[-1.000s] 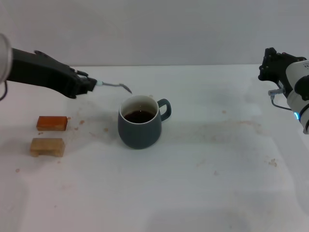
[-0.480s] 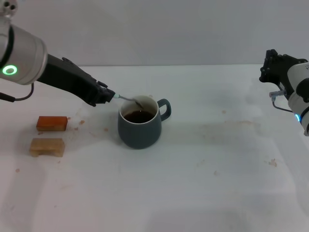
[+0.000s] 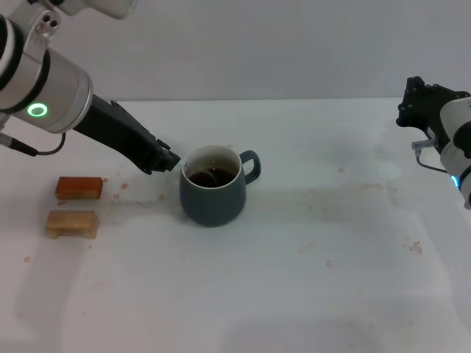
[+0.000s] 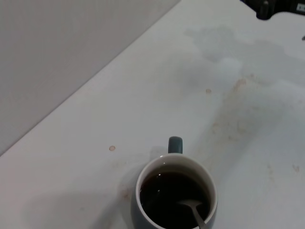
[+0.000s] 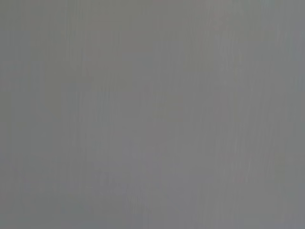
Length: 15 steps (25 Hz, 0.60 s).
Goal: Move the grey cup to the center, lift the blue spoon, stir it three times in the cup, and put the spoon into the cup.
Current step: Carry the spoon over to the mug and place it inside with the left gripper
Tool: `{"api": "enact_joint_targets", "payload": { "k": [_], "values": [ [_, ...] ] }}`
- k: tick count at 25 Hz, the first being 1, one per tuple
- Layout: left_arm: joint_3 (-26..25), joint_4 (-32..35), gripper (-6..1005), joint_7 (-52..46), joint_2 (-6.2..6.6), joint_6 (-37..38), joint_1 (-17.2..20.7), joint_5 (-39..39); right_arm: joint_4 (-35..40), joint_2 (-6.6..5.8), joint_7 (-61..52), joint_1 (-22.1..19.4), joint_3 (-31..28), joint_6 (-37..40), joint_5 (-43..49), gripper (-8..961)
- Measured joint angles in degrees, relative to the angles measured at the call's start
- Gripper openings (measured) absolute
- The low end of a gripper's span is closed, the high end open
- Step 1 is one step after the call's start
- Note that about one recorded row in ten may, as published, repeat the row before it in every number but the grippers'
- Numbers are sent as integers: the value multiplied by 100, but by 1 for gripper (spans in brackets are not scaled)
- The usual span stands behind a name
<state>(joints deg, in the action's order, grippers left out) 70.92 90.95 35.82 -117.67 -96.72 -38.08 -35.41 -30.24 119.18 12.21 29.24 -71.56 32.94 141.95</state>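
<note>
- Since a second ago, left gripper point(image 3: 171, 162) has carried the blue spoon point(image 4: 193, 210) into the grey cup point(image 3: 213, 185), still clamping it.
- Cup sits mid-counter point(image 3: 294, 279); stirring and release remain.
- Right gripper point(image 3: 413, 103) parked; grip state unclear.

No words, brands or numbers can be read anywhere. The only sign-like mark is a glowing green ring light on the left arm point(image 3: 35, 110), which carries no characters. In the left wrist view a small pale patch sits on the dark right gripper point(image 4: 274, 6) at the far corner; it may be a label, but nothing on it is legible. The right wrist view shows only a plain grey surface.
</note>
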Motion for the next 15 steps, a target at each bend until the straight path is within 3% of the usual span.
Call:
{"api": "enact_joint_targets", "payload": {
  "k": [15],
  "values": [
    [-6, -846, 181, 634, -27, 246, -276, 42, -314, 14, 143, -212, 12, -145, 15, 29]
  ]
}}
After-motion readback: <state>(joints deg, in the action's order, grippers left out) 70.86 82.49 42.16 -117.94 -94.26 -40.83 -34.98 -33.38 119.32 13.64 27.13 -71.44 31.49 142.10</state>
